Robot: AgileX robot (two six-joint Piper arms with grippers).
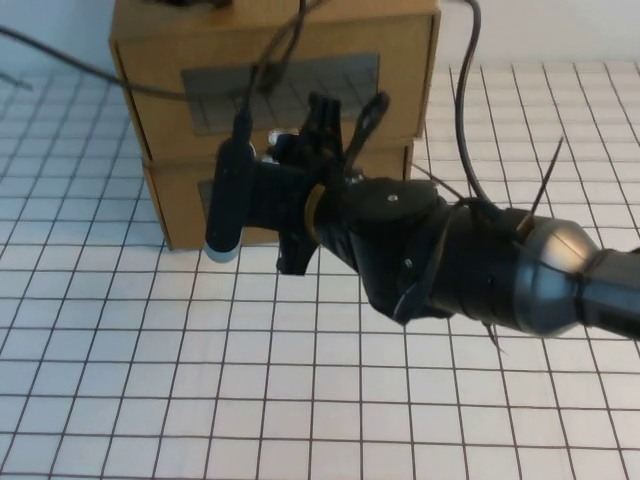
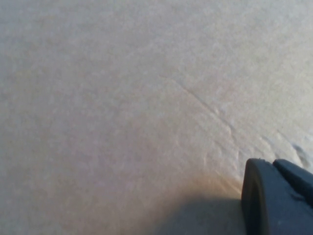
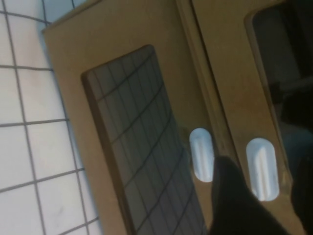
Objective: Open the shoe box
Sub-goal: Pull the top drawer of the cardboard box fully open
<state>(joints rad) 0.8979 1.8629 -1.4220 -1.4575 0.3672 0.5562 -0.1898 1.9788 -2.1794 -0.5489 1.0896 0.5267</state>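
Observation:
The brown cardboard shoe box (image 1: 400, 60) stands at the back of the table, its windowed lid part (image 1: 280, 85) above the lower part (image 1: 180, 200). My right gripper (image 1: 348, 112) is at the box's front face, by the seam between the two parts, fingers apart and open. In the right wrist view its dark fingers (image 3: 234, 200) flank a pale oval tab on the cardboard, next to a second tab (image 3: 201, 154) and the gridded window (image 3: 142, 142). The left wrist view is filled by cardboard (image 2: 122, 98), with one dark finger (image 2: 274, 200) of my left gripper against it.
A white gridded tabletop (image 1: 150, 400) surrounds the box. Black cables (image 1: 465, 100) run over and beside the box. The bulky right arm (image 1: 480, 270) covers the middle right of the table, and a dark wrist mount with a pale tip (image 1: 228, 200) hangs in front of the box.

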